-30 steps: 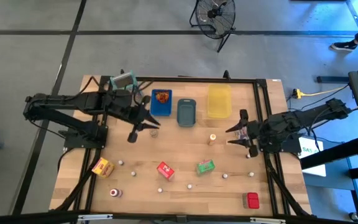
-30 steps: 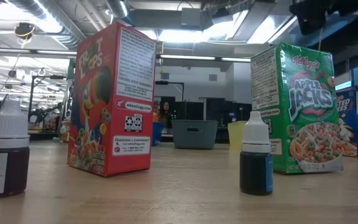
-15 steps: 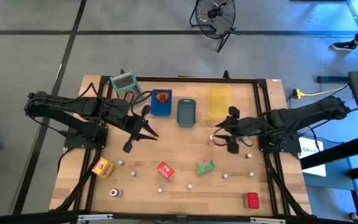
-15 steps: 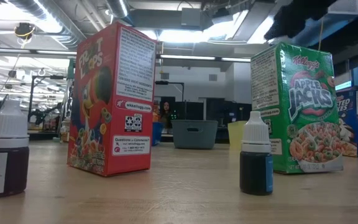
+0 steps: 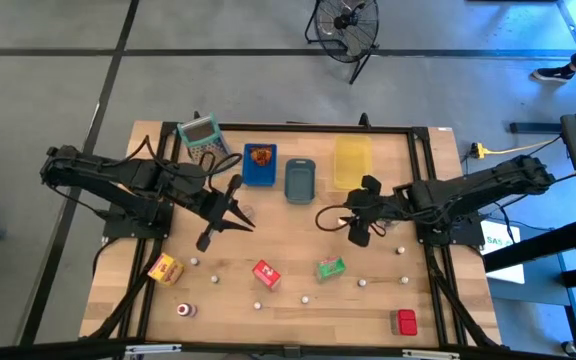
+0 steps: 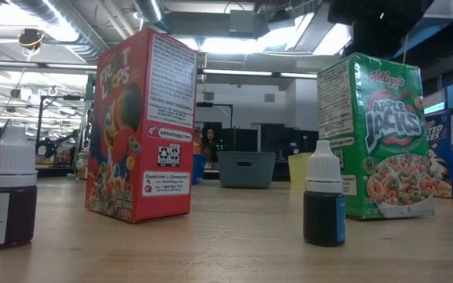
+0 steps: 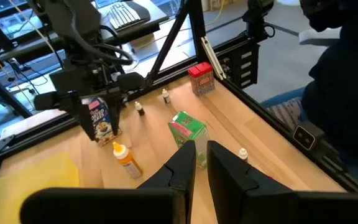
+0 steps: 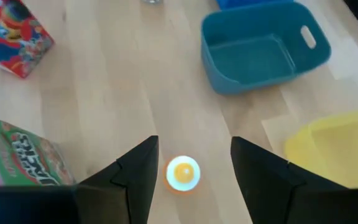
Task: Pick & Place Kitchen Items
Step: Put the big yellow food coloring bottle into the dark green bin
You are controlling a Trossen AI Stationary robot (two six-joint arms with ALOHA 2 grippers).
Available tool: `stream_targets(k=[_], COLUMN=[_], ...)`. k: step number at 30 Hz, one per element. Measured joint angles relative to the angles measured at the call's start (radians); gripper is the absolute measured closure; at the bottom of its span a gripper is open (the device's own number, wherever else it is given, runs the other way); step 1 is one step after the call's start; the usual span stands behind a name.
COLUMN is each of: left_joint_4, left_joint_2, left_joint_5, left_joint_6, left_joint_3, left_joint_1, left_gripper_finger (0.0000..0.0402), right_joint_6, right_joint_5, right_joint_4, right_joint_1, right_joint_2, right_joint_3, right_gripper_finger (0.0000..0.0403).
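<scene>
Left claw point(image 5: 238, 224): fingers pressed together with nothing between them, over bare desk point(image 5: 288, 240) left of centre; a second ago it hung nearer the blue tray.
Trays: three in a row at the far edge, blue tray point(image 5: 260, 165), grey tray point(image 5: 299, 180), yellow tray point(image 5: 352, 162); a mesh basket point(image 5: 200, 133) at the far left corner.
Cartons on the desk: four, left to right the yellow-orange carton point(image 5: 164, 268), red carton point(image 5: 266, 273), green carton point(image 5: 330, 267) and a second red carton point(image 5: 405, 321) at the near right.
Orange-capped bottle point(image 8: 183, 173): one, upright on the desk near the yellow tray, in the gap between the right claw's fingers, not gripped.
Right claw point(image 5: 351, 224): fingers spread, straddling the bottle from above; a second ago it was higher up.
Purple-white carton point(image 7: 102, 120): one, seen from the left wrist beside the right arm.
Small bottles: several along the near half; count uncertain.
</scene>
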Motion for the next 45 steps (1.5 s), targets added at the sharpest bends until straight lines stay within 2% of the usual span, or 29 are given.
stream_targets(k=[15, 25, 45], left_joint_4=[0.0, 0.001, 0.0], left_joint_2=[0.028, 0.033, 0.033], left_joint_5=[0.0, 0.0, 0.0], left_joint_6=[0.0, -0.001, -0.001], left_joint_3=[-0.001, 0.0, 0.0], left_joint_1=[0.0, 0.0, 0.0], left_gripper_finger=[0.037, 0.037, 0.037], right_joint_6=[0.034, 0.009, -0.009], right_joint_5=[-0.061, -0.063, -0.075], right_joint_4=[-0.002, 0.017, 0.027], right_joint_1=[0.0, 0.0, 0.0], right_joint_2=[0.044, 0.151, 0.212], right_joint_3=[-0.032, -0.032, -0.033], right_gripper_finger=[0.0198, 0.0198, 0.0209])
